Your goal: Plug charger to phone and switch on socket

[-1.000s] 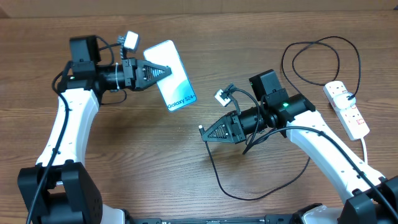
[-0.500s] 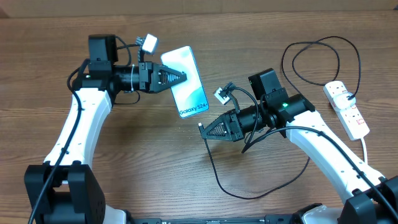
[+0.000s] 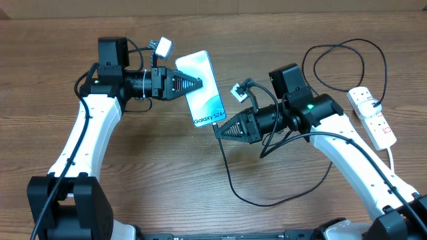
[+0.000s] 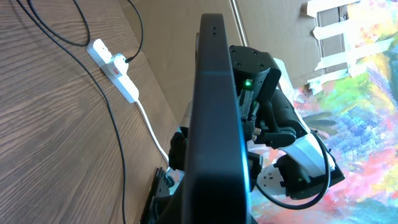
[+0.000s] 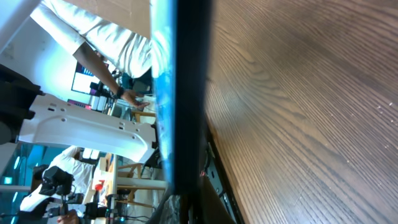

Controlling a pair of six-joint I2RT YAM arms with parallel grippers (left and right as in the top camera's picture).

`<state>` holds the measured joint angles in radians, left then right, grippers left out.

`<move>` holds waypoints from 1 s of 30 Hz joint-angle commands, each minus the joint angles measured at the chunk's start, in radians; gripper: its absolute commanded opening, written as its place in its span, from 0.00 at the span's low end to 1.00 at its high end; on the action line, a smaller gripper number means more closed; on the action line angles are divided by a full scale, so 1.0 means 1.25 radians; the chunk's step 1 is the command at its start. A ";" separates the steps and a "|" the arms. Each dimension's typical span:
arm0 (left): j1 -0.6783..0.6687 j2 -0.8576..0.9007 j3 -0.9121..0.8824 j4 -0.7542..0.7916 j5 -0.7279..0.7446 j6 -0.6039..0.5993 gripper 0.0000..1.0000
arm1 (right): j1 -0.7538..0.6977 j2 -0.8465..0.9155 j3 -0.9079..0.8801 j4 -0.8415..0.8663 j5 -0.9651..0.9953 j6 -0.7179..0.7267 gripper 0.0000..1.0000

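Note:
My left gripper (image 3: 195,83) is shut on the phone (image 3: 205,85) and holds it above the table, screen up, with the "Galaxy S24" end towards my right gripper. In the left wrist view the phone (image 4: 214,112) shows edge-on as a dark slab. My right gripper (image 3: 220,128) is shut on the connector tip of the charger (image 3: 230,180) and holds it against the phone's lower end. The phone also shows edge-on in the right wrist view (image 5: 189,93). The black cable loops over the table to the white socket (image 3: 372,117) at the far right, where its plug sits.
The socket's thick white cord (image 3: 392,160) runs towards the front, under my right arm. A loop of black cable (image 3: 320,57) lies at the back right. The socket (image 4: 114,68) and cable (image 4: 118,143) also show in the left wrist view. The table is bare wood (image 3: 153,173).
My right gripper has moved up and towards the back with the connector tip until it meets the phone's lower end. My left gripper has carried the phone to the right, then nearly stopped.

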<state>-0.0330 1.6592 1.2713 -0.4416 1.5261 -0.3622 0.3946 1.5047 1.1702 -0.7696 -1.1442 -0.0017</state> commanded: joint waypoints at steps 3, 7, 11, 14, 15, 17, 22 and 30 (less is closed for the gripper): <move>-0.002 -0.008 0.014 0.001 0.027 0.033 0.04 | -0.002 -0.003 0.022 -0.037 -0.001 -0.002 0.04; -0.002 -0.008 0.014 0.000 0.011 0.034 0.04 | -0.002 -0.003 0.022 -0.054 -0.015 -0.002 0.04; -0.002 -0.008 0.014 0.000 0.007 0.034 0.04 | -0.002 -0.003 0.022 -0.056 -0.059 -0.005 0.04; -0.002 -0.008 0.014 0.000 0.007 0.034 0.04 | -0.002 -0.003 0.022 -0.050 -0.059 -0.005 0.04; -0.002 -0.008 0.014 0.000 0.007 0.034 0.04 | -0.002 -0.003 0.022 -0.045 -0.059 -0.005 0.04; -0.002 -0.008 0.014 0.000 0.007 0.033 0.04 | -0.002 -0.003 0.022 -0.037 -0.059 -0.005 0.04; -0.002 -0.008 0.014 -0.002 0.007 0.033 0.04 | -0.002 -0.003 0.022 -0.014 -0.056 -0.005 0.04; -0.002 -0.008 0.014 -0.003 0.010 -0.002 0.04 | -0.002 -0.003 0.022 -0.015 -0.069 0.005 0.04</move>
<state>-0.0330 1.6592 1.2713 -0.4480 1.5070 -0.3447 0.3943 1.5047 1.1732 -0.7868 -1.2015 0.0010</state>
